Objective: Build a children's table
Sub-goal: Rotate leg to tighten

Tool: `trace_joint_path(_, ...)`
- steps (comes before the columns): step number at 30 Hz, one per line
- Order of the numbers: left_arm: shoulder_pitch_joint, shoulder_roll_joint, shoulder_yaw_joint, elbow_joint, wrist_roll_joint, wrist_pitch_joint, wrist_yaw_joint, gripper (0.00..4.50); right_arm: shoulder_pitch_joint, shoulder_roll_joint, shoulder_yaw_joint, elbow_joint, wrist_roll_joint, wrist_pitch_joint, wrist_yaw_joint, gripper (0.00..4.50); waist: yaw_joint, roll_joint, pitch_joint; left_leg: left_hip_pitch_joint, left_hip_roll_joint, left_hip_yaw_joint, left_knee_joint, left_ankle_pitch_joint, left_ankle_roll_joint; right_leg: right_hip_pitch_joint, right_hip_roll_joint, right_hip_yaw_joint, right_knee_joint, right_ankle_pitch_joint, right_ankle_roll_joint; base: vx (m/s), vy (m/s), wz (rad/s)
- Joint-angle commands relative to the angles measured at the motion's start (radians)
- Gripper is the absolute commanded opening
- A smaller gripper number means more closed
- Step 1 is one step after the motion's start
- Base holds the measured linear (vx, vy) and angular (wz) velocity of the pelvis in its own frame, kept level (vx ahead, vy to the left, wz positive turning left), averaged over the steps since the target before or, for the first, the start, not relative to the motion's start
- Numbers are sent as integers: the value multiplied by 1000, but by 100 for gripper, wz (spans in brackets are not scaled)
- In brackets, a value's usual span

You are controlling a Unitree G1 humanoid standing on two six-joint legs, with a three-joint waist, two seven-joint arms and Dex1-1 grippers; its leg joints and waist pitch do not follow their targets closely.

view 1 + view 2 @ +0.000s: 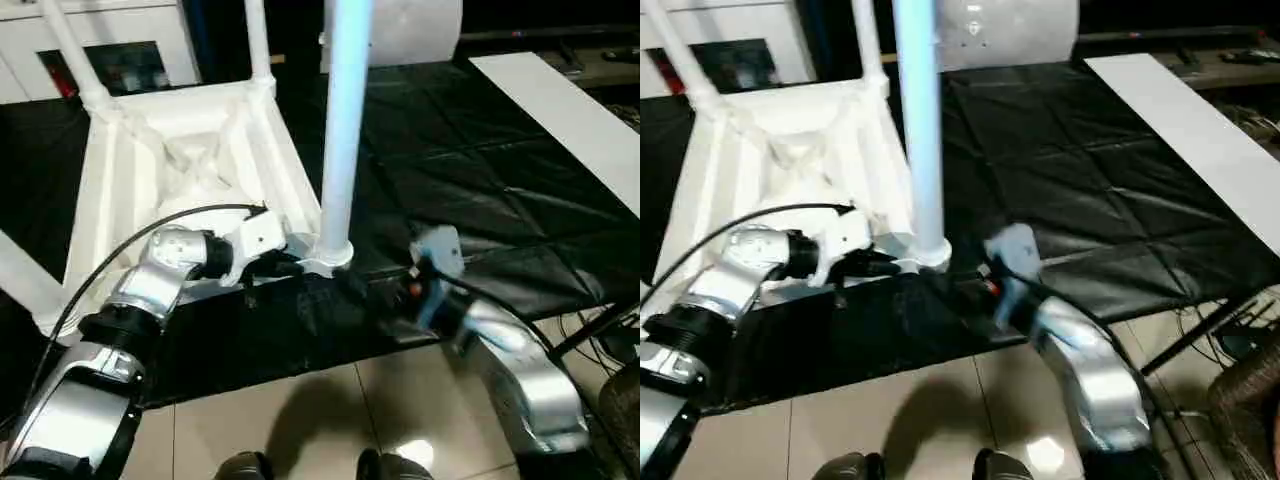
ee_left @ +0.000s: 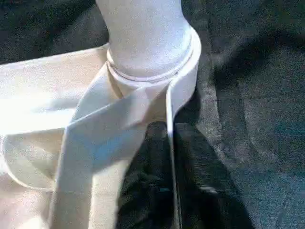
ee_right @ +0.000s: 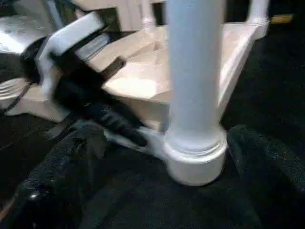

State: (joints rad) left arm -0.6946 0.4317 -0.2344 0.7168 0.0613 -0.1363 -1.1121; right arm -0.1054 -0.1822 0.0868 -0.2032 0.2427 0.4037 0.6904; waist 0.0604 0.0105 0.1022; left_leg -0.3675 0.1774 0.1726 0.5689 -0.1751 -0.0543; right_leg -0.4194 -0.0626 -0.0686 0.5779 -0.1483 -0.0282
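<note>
one white tabletop [image 1: 190, 170] is seen, laid upside down on a black mat [image 1: 480, 190] on a table, with its ribbed underside turned up. four white legs can be counted in the eye views: the nearest leg [image 1: 343, 120] stands upright in the near corner socket [image 1: 325, 258], two more legs [image 1: 65, 45] [image 1: 257, 40] rise from the far corners, and a fourth leg [image 1: 22, 275] is seen at the left edge of the picture, leaning outward.

the left tool [image 1: 275, 265] is placed at the near edge of the tabletop, just beside the socket. in the left wrist view its two black fingers [image 2: 190, 181] are pressed close together with the thin wall of the tabletop rim between them, so the rim is pinched right under the socket.

the right tool [image 3: 157, 191] is placed low on the mat, around the base of the nearest leg. in the right wrist view its two fingers [image 3: 267, 162] are spread wide, one on each side of the socket, and no contact with the socket is seen.

behind the tabletop one white cabinet [image 1: 120, 50] with a dark opening is seen. one long white board [image 1: 570, 110] lies on the right side of the mat. pale floor tiles [image 1: 300, 420] are seen near the robot.
</note>
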Motion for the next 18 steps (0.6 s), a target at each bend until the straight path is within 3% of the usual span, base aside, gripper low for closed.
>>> trace_joint_path(1,14,26,48,-74,-59,-5,-45,76,16,-3,-10,-52,14,31,-11,450,9,-3,-85,5,48,-14,-61,-159,47,66,-88,55,-58,-247,-185,0,0,0)
trace_joint_path(5,100,30,108,-250,-178,112,-80,102,39,1,-21,-75,-19,71,-87,450,7,0,-83,11,53,-12,-62,-174,24,61,-85,55,-50,-241,-214,0,0,0)
trace_joint_path(6,124,30,121,-295,-203,144,-69,116,43,-3,-15,-85,-21,88,-98,450,8,6,-82,10,50,-12,-62,-180,25,60,-83,54,-53,-251,-213,0,0,0)
trace_joint_path(7,137,31,128,-321,-217,162,-60,116,46,-6,-11,-91,-21,99,-103,450,6,3,-82,11,49,-11,-62,-193,23,60,-81,54,-56,-267,-205,0,0,0)
trace_joint_path(8,167,25,148,-369,-223,202,-9,136,52,-1,-3,-104,-12,107,-104,450,9,12,-84,12,49,-13,-61,-198,19,60,-82,54,-54,-271,-203,0,0,0)
trace_joint_path(12,298,-41,237,-568,-229,351,220,163,72,14,36,-146,-9,108,-118,450,4,9,-83,8,56,-14,-61,-219,12,63,-81,53,-56,-282,-194,0,0,0)
trace_joint_path(14,380,-86,272,-692,-240,425,317,181,80,24,52,-158,-10,107,-134,450,4,5,-80,6,52,-14,-60,-222,22,63,-81,52,-66,-324,-181,0,0,0)
trace_joint_path(15,380,-86,272,-692,-240,425,317,187,80,24,52,-158,-10,107,-134,450,4,6,-80,6,49,-13,-60,-227,26,61,-78,52,-69,-357,-164,0,0,0)
trace_joint_path(17,517,-194,319,-875,-222,485,499,207,77,39,82,-164,-8,101,-139,450,-1,5,-78,2,56,-17,-62,-247,19,63,-77,51,-69,-370,-154,0,0,0)
trace_joint_path(18,524,-201,321,-883,-220,485,509,207,75,39,83,-163,-7,101,-138,450,-1,3,-74,-2,53,-19,-64,-253,21,63,-77,48,-74,-389,-146,0,0,0)
